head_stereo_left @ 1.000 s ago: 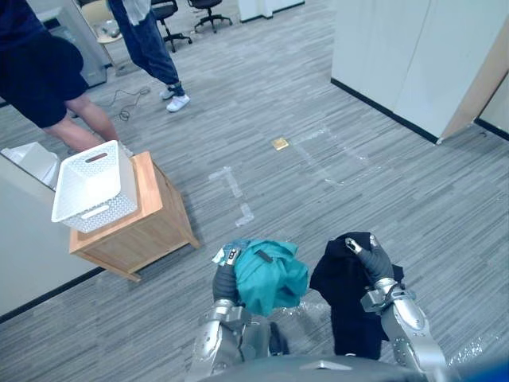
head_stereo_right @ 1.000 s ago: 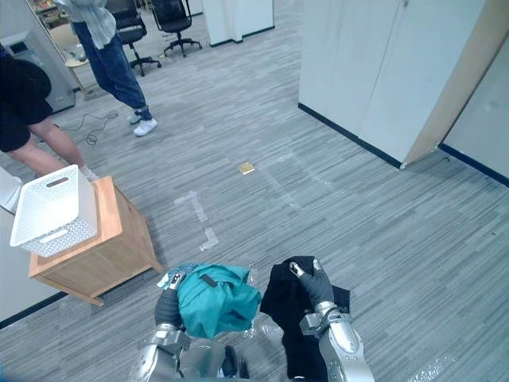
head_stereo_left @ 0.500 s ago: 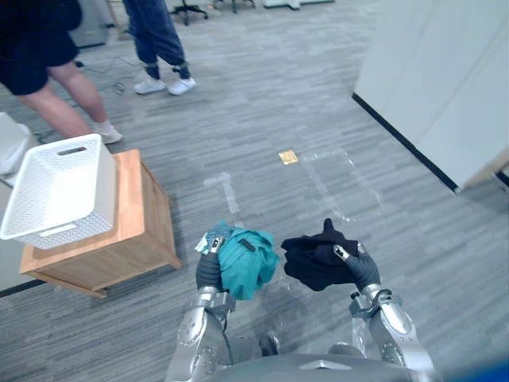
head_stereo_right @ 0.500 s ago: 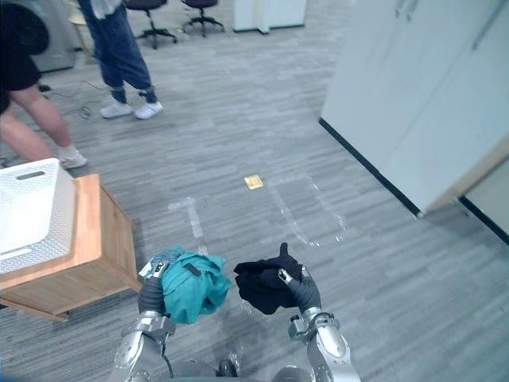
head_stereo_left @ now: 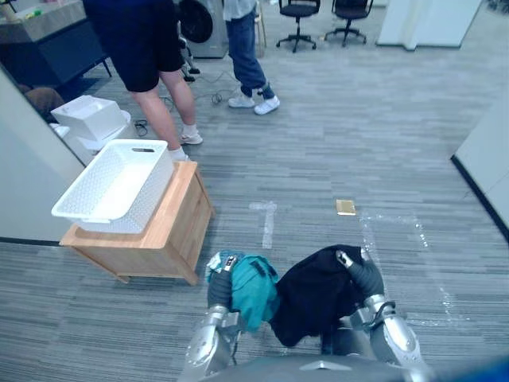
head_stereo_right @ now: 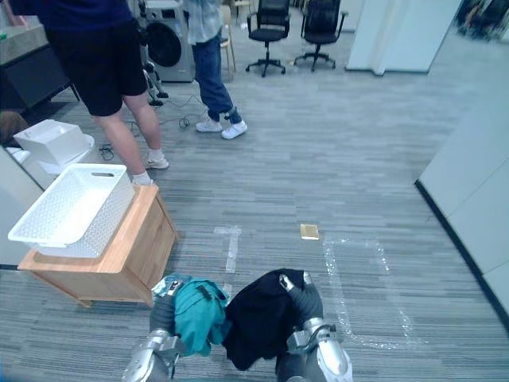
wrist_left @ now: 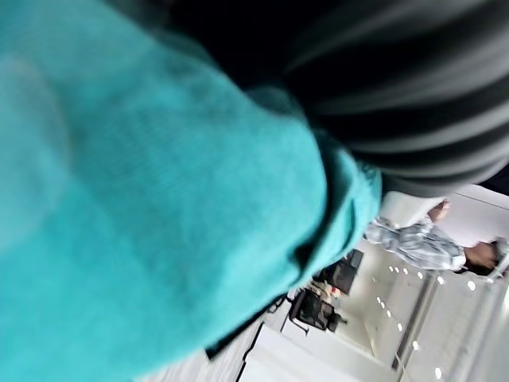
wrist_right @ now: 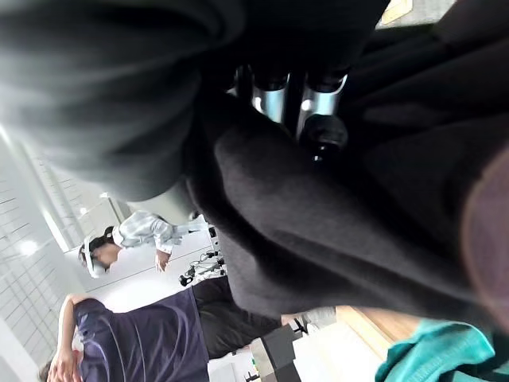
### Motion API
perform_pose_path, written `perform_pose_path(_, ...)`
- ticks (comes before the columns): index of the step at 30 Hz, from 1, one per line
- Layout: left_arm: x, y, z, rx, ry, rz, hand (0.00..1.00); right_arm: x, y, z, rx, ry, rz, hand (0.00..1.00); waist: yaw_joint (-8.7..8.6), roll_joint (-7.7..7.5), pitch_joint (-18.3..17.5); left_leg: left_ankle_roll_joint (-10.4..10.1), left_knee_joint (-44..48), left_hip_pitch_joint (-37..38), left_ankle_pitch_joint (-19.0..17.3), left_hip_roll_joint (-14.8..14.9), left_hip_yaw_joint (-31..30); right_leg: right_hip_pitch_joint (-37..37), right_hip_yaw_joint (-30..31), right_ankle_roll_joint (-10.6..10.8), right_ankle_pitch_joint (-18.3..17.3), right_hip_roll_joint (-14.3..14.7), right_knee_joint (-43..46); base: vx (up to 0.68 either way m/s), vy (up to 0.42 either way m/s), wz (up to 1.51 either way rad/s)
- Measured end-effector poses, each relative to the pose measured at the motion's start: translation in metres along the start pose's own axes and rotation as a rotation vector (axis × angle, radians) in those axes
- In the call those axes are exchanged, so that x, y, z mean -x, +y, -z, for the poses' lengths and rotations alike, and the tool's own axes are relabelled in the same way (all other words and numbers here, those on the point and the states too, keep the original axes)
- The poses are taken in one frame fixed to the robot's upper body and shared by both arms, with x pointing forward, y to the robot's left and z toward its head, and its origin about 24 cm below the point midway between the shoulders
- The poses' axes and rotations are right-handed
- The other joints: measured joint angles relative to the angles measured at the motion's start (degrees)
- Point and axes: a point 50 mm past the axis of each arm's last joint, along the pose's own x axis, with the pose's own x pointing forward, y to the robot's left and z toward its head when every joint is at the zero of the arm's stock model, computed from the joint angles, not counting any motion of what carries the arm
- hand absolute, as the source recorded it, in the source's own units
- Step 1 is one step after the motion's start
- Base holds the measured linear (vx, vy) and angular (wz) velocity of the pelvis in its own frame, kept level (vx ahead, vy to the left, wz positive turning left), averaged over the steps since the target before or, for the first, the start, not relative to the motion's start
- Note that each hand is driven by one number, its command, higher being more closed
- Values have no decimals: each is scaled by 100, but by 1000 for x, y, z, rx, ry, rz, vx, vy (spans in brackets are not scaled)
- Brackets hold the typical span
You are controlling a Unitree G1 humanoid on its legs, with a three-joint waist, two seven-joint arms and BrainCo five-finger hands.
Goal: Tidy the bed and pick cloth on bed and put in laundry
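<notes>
Left hand (head_stereo_left: 218, 286) is raised above the floor with the teal cloth (head_stereo_left: 256, 288) bunched over it; it is closed. Right hand (head_stereo_left: 359, 276) is clenched around the black cloth (head_stereo_left: 314, 296). The two cloths touch. White basket (head_stereo_left: 111, 187) sits on a wooden surface (head_stereo_left: 176, 227) ahead left, well apart

Left robot hand (head_stereo_left: 218, 286): mostly buried in the teal cloth (head_stereo_left: 256, 290); grip closed.
Right robot hand (head_stereo_left: 362, 276): palm hidden under the black cloth (head_stereo_left: 314, 296) it clutches.
Person in shorts (head_stereo_left: 147, 64): cut off above the waist by the top edge.
Person in jeans (head_stereo_left: 242, 48): cut off likewise.
Tan floor piece (head_stereo_left: 345, 207): too small to identify.
</notes>
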Motion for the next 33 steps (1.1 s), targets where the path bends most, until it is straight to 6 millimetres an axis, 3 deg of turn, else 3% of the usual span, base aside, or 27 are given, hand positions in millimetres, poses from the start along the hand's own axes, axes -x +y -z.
perform_pose_path(1,1,-5,3,11,6,20,100,3,-5,0,2,4,21,100,14,67,55,-180,982,-455,56,182,58,502,-135,-54,-81,125,-319,499,-221,48)
perform_pose_path(2,2,-7,4,12,12,41,100,3,-6,1,6,12,23,100,76,39,70,-235,1456,-749,-46,166,198,964,-211,-167,-157,165,-637,496,-195,37)
perform_pose_path(4,5,-6,7,10,24,47,100,3,-8,-1,12,6,14,100,96,30,78,-242,1363,-1156,-250,36,598,1521,-333,-223,-202,185,-1122,452,-136,18)
perform_pose_path(6,5,-6,6,13,22,52,100,4,-12,-2,24,6,10,100,183,32,78,-261,506,-1421,-366,-105,1123,1922,-370,-232,-206,200,-1536,477,-84,4)
perform_pose_path(8,3,-6,5,28,19,57,100,5,-19,-4,37,6,20,100,183,8,98,-317,-1302,-1463,-266,-431,1831,2306,-466,-172,-175,178,-1877,478,30,1)
perform_pose_path(9,3,-6,5,31,18,56,100,5,-19,-4,39,7,22,100,182,7,98,-314,-1804,-1445,-106,-507,2015,2385,-506,-146,-164,172,-1927,551,99,-4)
perform_pose_path(10,1,-7,3,35,13,59,100,6,-20,-4,34,8,29,100,169,6,100,-287,-2787,-1378,378,-628,2413,2560,-577,-57,-196,170,-2040,397,108,-6)
perform_pose_path(11,-1,-7,1,30,8,64,100,7,-20,-3,29,14,39,100,182,-29,122,-88,-3193,-1322,941,-686,2621,2667,-576,61,-267,145,-2084,508,159,-2)
perform_pose_path(12,-4,-6,-2,22,-1,62,100,7,-21,-2,29,22,45,100,197,-129,157,324,-3306,-1186,1147,-821,2847,2783,-583,171,-331,16,-2097,394,146,10)
perform_pose_path(13,-7,-6,-5,15,-12,64,100,6,-20,-2,24,16,46,100,170,-178,164,341,-3197,-1209,1094,-872,2980,2809,-621,228,-342,-81,-2098,457,189,24)
perform_pose_path(15,-18,-7,-18,1,-60,76,100,2,-18,-5,24,2,34,100,143,-351,290,378,-2188,-1483,642,-539,3643,2927,-773,402,-233,-160,-2142,451,193,26)
perform_pose_path(16,-21,-3,-23,5,-83,56,100,1,-16,-5,22,4,21,100,201,-357,282,591,-2088,-1354,303,-514,3774,2964,-778,468,-210,-176,-1923,408,188,10)
perform_pose_path(17,-21,-1,-24,7,-90,47,100,0,-14,-5,21,4,11,100,208,-361,280,675,-2161,-1228,128,-561,3750,2961,-788,542,-263,-219,-1696,495,308,15)
perform_pose_path(18,-21,5,-26,-2,-94,30,100,-5,-8,-5,9,0,-18,100,204,-515,222,835,-2411,-976,-163,-841,3721,2611,-800,806,-564,-553,-496,403,266,31)
perform_pose_path(19,-21,7,-27,-11,-94,26,100,-7,-4,-3,0,4,-35,100,183,-657,185,875,-2515,-876,-181,-1039,3668,2205,-738,834,-595,-869,570,399,237,41)
perform_pose_path(21,-22,9,-28,-24,-88,25,100,-10,1,-2,-1,8,-61,100,124,-742,202,932,-2739,-581,-247,-1371,3238,1440,-426,874,-283,-1163,2574,412,94,94)
perform_pose_path(23,-20,8,-26,-44,-74,30,100,-11,7,10,-3,57,-72,100,37,-669,239,910,-2943,-77,-260,-1404,2684,988,-141,855,-399,-875,3596,397,4,135)
perform_pose_path(25,-18,8,-23,-72,-63,28,100,-10,15,16,4,81,-98,100,31,-596,282,841,-3157,293,-218,-1369,2152,649,-25,684,-555,-674,3536,349,-112,148)
perform_pose_path(26,-17,7,-22,-79,-55,27,100,-11,18,17,3,85,-109,100,-11,-576,294,794,-3256,440,-202,-1338,1763,375,42,504,-654,-636,3207,319,-180,163)
perform_pose_path(28,-19,8,-23,-87,-46,22,100,-10,17,18,4,89,-105,100,-85,-529,341,558,-3281,575,-252,-1194,1146,141,120,393,-709,-539,2318,290,-266,170)
perform_pose_path(30,-17,12,-21,-103,-26,19,100,-8,18,20,1,97,-102,100,-138,-490,359,280,-3284,637,-313,-1011,516,76,692,553,-510,-272,894,311,-384,173)
perform_pose_path(31,-15,15,-20,-127,-11,25,100,-6,23,22,-8,104,-100,100,-158,-633,288,90,-3273,630,-401,-1004,96,153,1182,685,-182,-225,-114,393,-496,183)
perform_pose_path(32,-11,20,-18,-175,12,48,100,-3,31,24,-37,103,-98,100,-144,-934,239,-131,-3222,652,-503,-1146,-269,317,1534,829,372,-353,-813,494,-599,201)
perform_pose_path(33,-7,21,-7,-187,60,47,100,-1,29,27,-30,116,-84,100,-130,-898,192,-228,-3162,683,-550,-961,-471,409,1311,665,393,-280,-612,391,-407,138)
